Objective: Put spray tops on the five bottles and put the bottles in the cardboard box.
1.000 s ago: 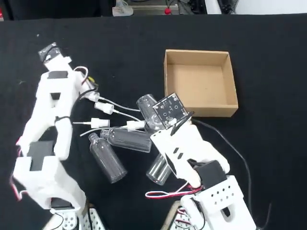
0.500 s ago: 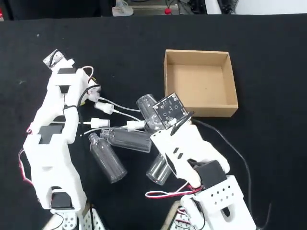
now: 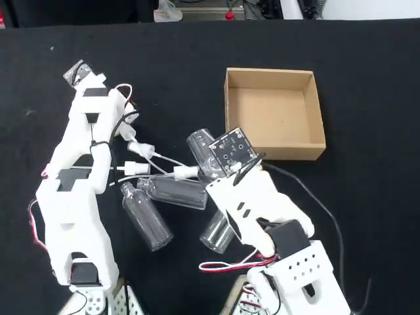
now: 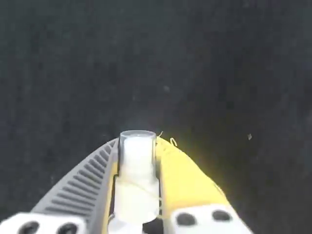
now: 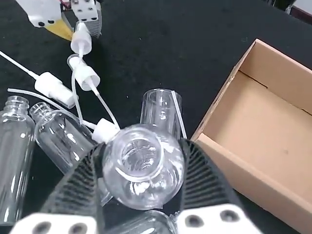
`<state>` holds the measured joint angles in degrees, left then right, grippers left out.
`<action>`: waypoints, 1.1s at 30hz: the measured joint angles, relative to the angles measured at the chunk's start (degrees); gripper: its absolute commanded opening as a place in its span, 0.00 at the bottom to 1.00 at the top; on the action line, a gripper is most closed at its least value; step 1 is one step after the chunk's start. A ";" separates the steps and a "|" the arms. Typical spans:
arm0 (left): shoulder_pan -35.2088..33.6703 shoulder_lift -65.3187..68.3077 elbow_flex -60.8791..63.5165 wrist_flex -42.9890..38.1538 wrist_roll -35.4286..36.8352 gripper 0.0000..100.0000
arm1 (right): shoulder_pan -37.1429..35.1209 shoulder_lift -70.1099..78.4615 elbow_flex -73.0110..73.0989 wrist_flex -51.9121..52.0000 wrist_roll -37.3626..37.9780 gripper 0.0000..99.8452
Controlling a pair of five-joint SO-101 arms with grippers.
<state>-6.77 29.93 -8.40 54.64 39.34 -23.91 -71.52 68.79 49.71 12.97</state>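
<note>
My left gripper (image 4: 138,140) is shut on a white spray top (image 4: 137,161), held just above the black table; in the high view that gripper (image 3: 123,126) sits at the far end of the row of spray tops. My right gripper (image 5: 140,161) is shut on a clear bottle (image 5: 139,168) with its open mouth facing the wrist camera, left of the cardboard box (image 3: 272,152). Three loose spray tops (image 3: 143,149) (image 3: 136,167) (image 3: 186,172) with long tubes lie between the arms. Clear bottles (image 3: 174,191) (image 3: 147,220) (image 3: 216,233) lie on their sides nearby.
The cardboard box (image 5: 243,170) is open with nothing inside. Another bottle (image 5: 161,109) lies just past the held one, beside the box's wall. Black table stretches bare beyond and right of the box. The right arm's cable (image 3: 315,197) trails at the right.
The left arm has stretched out and swung slightly right, its wrist shifting toward the far side and its gripper shutting on the spray top. The right arm and its bottle have not moved.
</note>
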 measured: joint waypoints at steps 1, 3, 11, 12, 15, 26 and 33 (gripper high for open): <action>0.00 0.09 -0.79 0.00 -0.18 0.03 | 0.00 0.00 0.00 0.00 0.00 0.01; -0.35 0.09 -3.43 0.44 -0.18 0.03 | 0.00 0.00 0.00 0.00 0.00 0.01; -6.51 -0.26 -21.54 15.74 0.00 0.03 | 0.00 0.00 0.00 0.00 0.00 0.01; -7.56 -0.62 -23.82 17.93 0.00 0.03 | 0.00 0.00 0.00 0.00 0.00 0.01; -10.46 -2.37 -29.98 24.79 -3.69 0.03 | 0.00 0.00 0.00 0.00 0.00 0.01; -8.97 -8.88 -42.73 41.23 -27.16 0.03 | 0.00 -0.44 0.26 -1.32 -2.11 0.01; 0.09 -17.41 -44.84 42.99 -25.67 0.03 | 0.00 -11.52 5.01 -1.32 -4.57 0.01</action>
<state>-6.68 12.53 -53.23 97.63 13.67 -23.91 -83.03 73.80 48.40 8.40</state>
